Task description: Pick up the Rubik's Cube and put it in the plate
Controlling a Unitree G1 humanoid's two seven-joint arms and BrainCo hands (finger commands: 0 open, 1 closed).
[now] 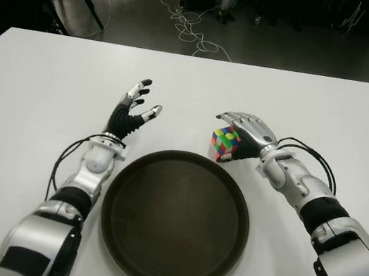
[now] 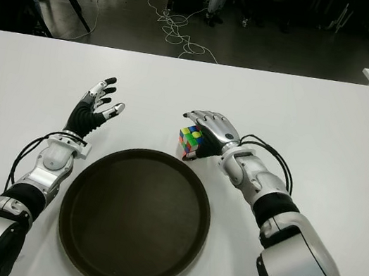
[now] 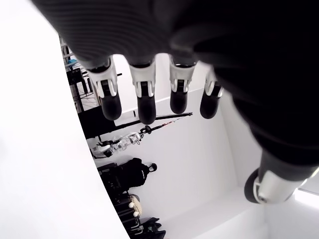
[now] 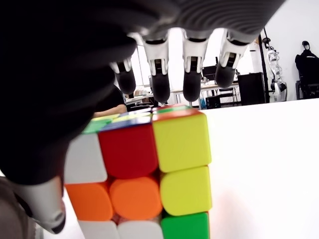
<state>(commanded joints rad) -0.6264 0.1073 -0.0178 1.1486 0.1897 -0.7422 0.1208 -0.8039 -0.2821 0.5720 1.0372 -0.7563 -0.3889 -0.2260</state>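
the rubik's cube [image 1: 225, 143] sits on the white table [image 1: 34, 97] just beyond the plate [image 1: 175, 219] rim — right hand [image 1: 248, 131] arched over it, fingers uncurled, not gripping. left hand [image 1: 132, 111] spread and holding nothing left of the plate — no readable writing.

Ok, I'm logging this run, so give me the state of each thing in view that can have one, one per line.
Rubik's Cube: scrambled, on the table just beyond the plate's rim, not in the plate.
plate: upright, nothing in it.
right hand: arched over the cube, fingers not closed on it.
left hand: open, fingers spread, holding nothing, left of the plate.
table: bears the plate and cube.
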